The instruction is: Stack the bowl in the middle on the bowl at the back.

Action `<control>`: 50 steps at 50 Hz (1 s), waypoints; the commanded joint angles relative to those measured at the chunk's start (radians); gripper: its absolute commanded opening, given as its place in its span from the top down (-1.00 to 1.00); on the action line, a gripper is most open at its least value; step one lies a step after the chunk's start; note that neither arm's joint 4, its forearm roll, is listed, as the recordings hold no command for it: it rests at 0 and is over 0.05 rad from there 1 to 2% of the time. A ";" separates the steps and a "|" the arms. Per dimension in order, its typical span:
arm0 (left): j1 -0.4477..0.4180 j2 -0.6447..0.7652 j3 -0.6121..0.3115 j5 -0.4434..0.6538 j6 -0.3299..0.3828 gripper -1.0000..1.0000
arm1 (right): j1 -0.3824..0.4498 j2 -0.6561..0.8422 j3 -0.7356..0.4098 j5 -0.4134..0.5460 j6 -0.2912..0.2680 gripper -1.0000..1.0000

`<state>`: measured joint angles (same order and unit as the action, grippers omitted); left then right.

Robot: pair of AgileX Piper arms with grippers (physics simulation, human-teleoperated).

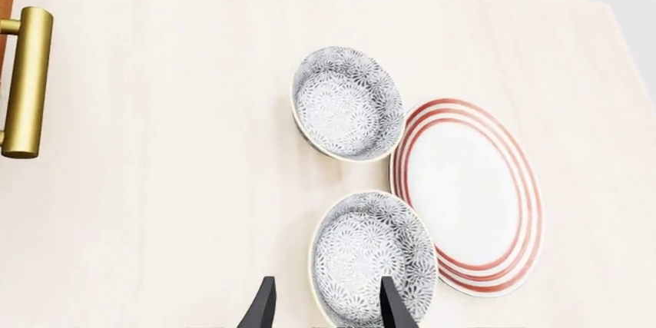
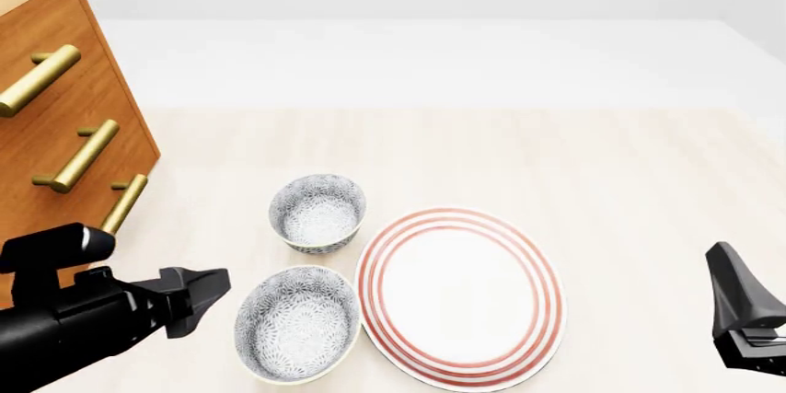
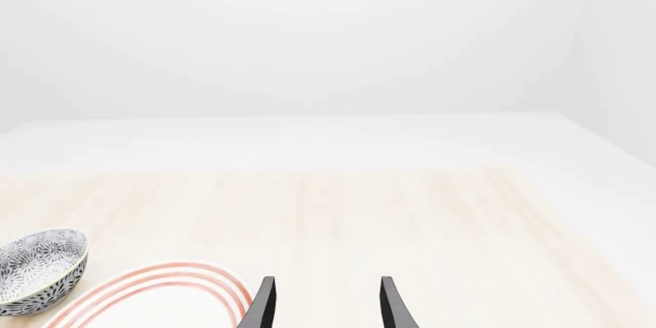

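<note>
— Where is the round grey-and-white floral-speckled ceramic bowl in the middle (image 2: pixel 297 323)?

— On the pale wooden table (image 2: pixel 639 181), nearest the arms, its rim just beside the white plate with red rings (image 2: pixel 462 295). The narrower, deeper bowl of the same pattern (image 2: pixel 318 213) stands behind it, apart from it, near the wooden drawer chest with brass handles (image 2: pixel 68 126).

— And the black left gripper (image 1: pixel 326 305)?

— Fingers spread, holding nothing, low above the table just left of the middle bowl (in its wrist view one fingertip overlaps that bowl's rim).

— The black right gripper (image 3: pixel 326 303)?

— Also spread and empty, well apart from the dishes on the right, with the plate's edge beside it.
</note>
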<state>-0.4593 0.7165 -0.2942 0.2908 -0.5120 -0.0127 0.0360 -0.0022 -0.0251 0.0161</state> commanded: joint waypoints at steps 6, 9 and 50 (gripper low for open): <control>0.004 0.068 0.098 -0.130 -0.022 -1.00 | 0.001 -0.013 -0.001 0.012 -0.001 -1.00; 0.007 0.090 0.111 -0.163 -0.023 -1.00 | 0.001 -0.014 -0.001 0.013 -0.002 -1.00; -0.078 0.500 0.166 -0.599 -0.048 -1.00 | 0.001 -0.008 -0.001 0.007 -0.006 -1.00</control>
<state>-0.5153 1.1280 -0.1263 -0.2354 -0.5692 -0.0114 0.0214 -0.0031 -0.0122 0.0108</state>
